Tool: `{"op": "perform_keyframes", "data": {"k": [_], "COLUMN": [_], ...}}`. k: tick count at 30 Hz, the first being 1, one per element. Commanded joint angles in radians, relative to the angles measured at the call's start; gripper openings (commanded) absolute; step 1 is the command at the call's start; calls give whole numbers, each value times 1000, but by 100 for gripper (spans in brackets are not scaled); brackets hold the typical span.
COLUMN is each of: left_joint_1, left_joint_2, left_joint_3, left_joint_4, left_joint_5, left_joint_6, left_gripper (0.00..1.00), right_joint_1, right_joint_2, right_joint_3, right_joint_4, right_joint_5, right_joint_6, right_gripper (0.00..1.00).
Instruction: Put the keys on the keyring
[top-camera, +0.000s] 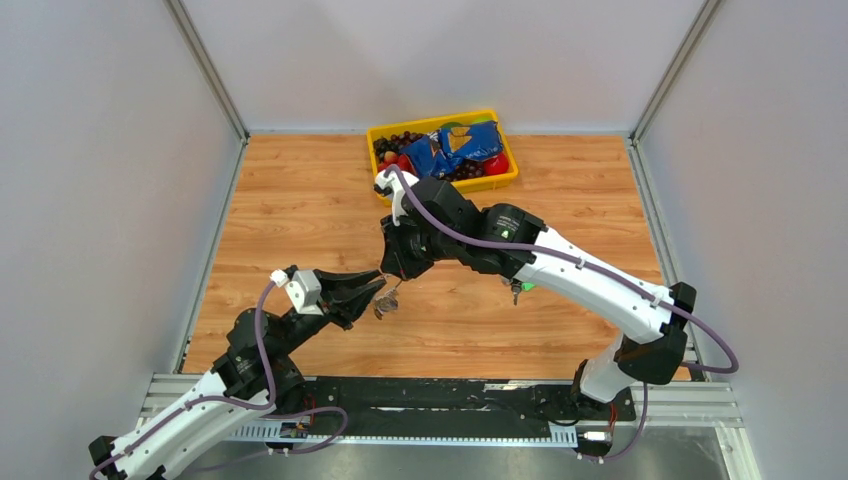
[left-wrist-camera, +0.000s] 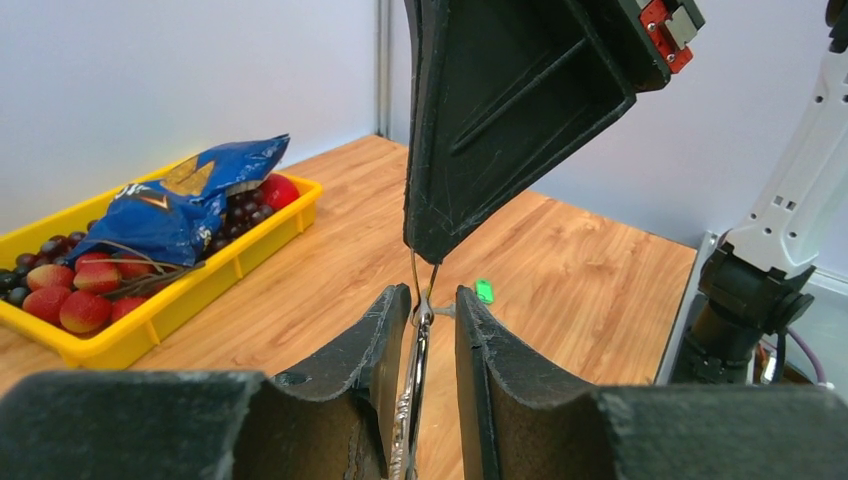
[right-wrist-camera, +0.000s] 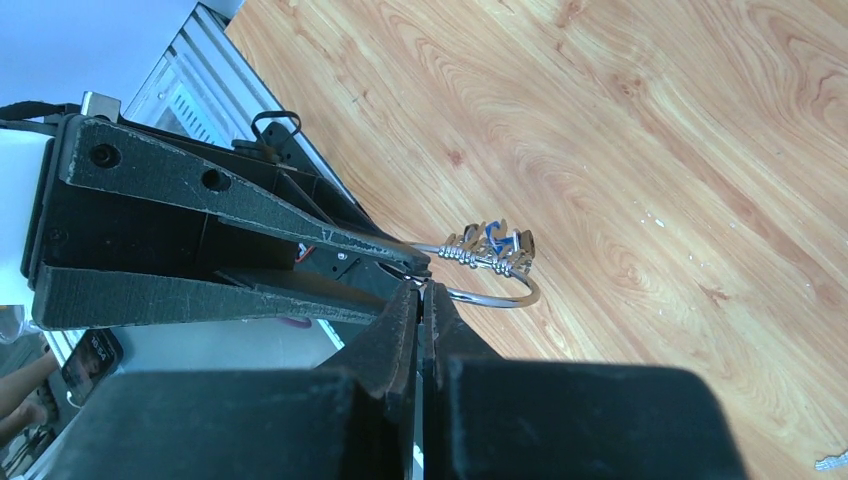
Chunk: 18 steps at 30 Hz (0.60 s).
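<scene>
The right hand (right-wrist-camera: 420, 290) is pinched shut on the wire of the keyring (right-wrist-camera: 470, 254), holding it up off the surface (top-camera: 300, 200) at mid-table. The ring juts past its fingertips, with the small tagged keys bunched on the far arc. The left hand (left-wrist-camera: 432, 300) meets it tip to tip. Its 2 fingers stand a narrow gap apart and the wire runs upright through that gap, edge-on to the left wrist view, with no firm clamp visible.

What matters next is the 1 loose green-tagged key (left-wrist-camera: 484, 291). It lies flat on the surface beyond the ring, on the right arm's side and close under that forearm. The right hand is nearer but occupied, so the fetch probably falls to it once the left hand has taken the ring.
</scene>
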Motion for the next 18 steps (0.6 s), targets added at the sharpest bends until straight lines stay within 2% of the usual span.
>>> {"op": "perform_keyframes", "data": {"k": [1, 10, 18], "left_joint_1": [3, 3, 3], "left_joint_2": [11, 15, 15], "left_joint_3": [24, 22, 17], "left_joint_4": [13, 20, 30], "left_joint_5": [-27, -48, -45], "left_joint_6": [32, 39, 39], "left_gripper": [33, 30, 30], "right_joint_1": [3, 4, 3], "right_joint_2": [9, 26, 35], "right_joint_3": [76, 96, 102], "right_joint_4": [-5, -24, -28], "right_joint_5": [17, 18, 9], "right_joint_6": [36, 41, 41], "right_gripper": [0, 0, 0]}}
